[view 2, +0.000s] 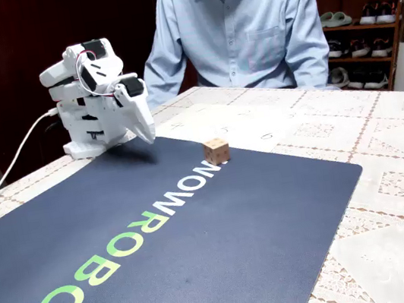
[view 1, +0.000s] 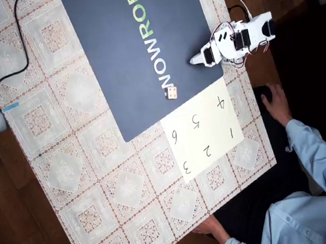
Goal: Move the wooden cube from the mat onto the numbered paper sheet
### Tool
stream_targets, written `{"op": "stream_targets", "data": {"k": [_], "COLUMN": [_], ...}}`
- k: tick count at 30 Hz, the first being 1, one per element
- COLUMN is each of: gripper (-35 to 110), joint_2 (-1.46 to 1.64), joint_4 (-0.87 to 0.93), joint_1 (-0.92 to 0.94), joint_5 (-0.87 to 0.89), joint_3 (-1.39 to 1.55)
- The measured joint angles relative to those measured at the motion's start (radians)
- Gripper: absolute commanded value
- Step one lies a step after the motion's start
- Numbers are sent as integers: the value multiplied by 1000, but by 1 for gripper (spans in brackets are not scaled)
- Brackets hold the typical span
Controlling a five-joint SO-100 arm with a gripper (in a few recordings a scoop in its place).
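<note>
The wooden cube (view 1: 172,92) (view 2: 216,151), a small tan die with dark dots, rests on the navy mat (view 1: 138,49) (view 2: 162,242) near the mat's edge, just short of the numbered paper sheet (view 1: 204,129) (view 2: 235,119). My white arm is folded over its base at the mat's edge. Its gripper (view 1: 194,61) (view 2: 147,135) points down at the mat, a short way from the cube, with its fingers together and nothing between them.
A person in a light blue shirt (view 2: 243,22) sits behind the table close to the sheet, one hand (view 1: 275,103) beside the table edge. A lace-patterned tablecloth (view 1: 86,165) covers the table. A black cable (view 1: 21,49) crosses its far corner.
</note>
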Motion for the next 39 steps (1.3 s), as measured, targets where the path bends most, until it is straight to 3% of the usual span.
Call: {"op": "stream_targets", "data": {"k": [28,30,33,39], "gripper": [2,12,9,22], "joint_2": [0,0,0,-72], "joint_4": [0,0,0,-78], "joint_1": [0,2,15,15], "joint_5": [-15,-2,5,8], "joint_3": [0,0,0,-2]}}
